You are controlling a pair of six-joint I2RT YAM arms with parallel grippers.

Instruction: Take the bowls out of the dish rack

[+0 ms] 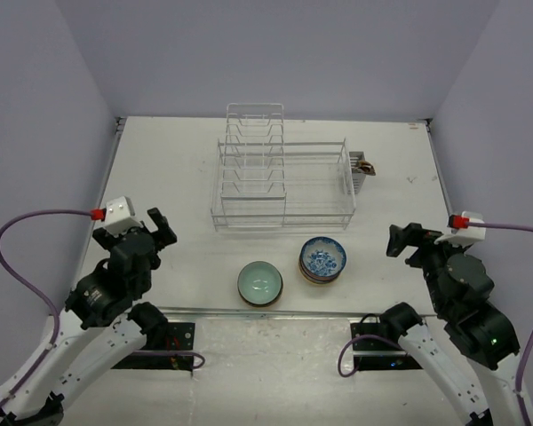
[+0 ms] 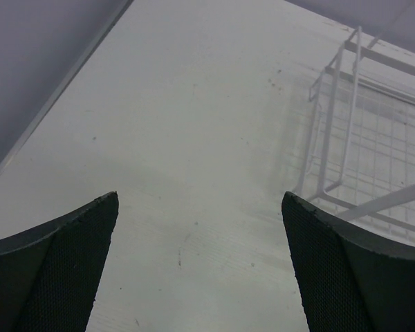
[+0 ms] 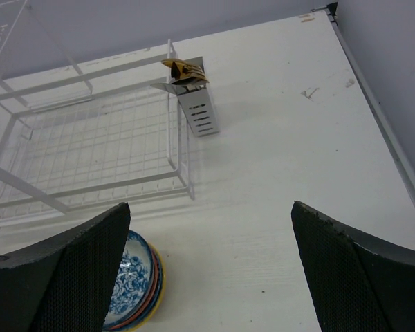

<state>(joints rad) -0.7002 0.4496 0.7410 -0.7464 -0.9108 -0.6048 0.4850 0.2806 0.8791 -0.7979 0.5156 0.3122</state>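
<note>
The wire dish rack (image 1: 284, 182) stands at the table's middle back with no bowl in it; it also shows in the left wrist view (image 2: 363, 159) and the right wrist view (image 3: 90, 159). A stack of bowls with a blue-white floral one on top (image 1: 322, 259) sits on the table in front of the rack; it also shows in the right wrist view (image 3: 133, 283). A pale green bowl (image 1: 260, 283) sits left of the stack on a darker bowl. My left gripper (image 1: 160, 229) is open and empty at the left. My right gripper (image 1: 401, 240) is open and empty, right of the stack.
A small silvery cutlery holder (image 1: 362, 168) with something brown in it hangs on the rack's right end and shows in the right wrist view (image 3: 194, 100). Grey walls close in the table at the left, back and right.
</note>
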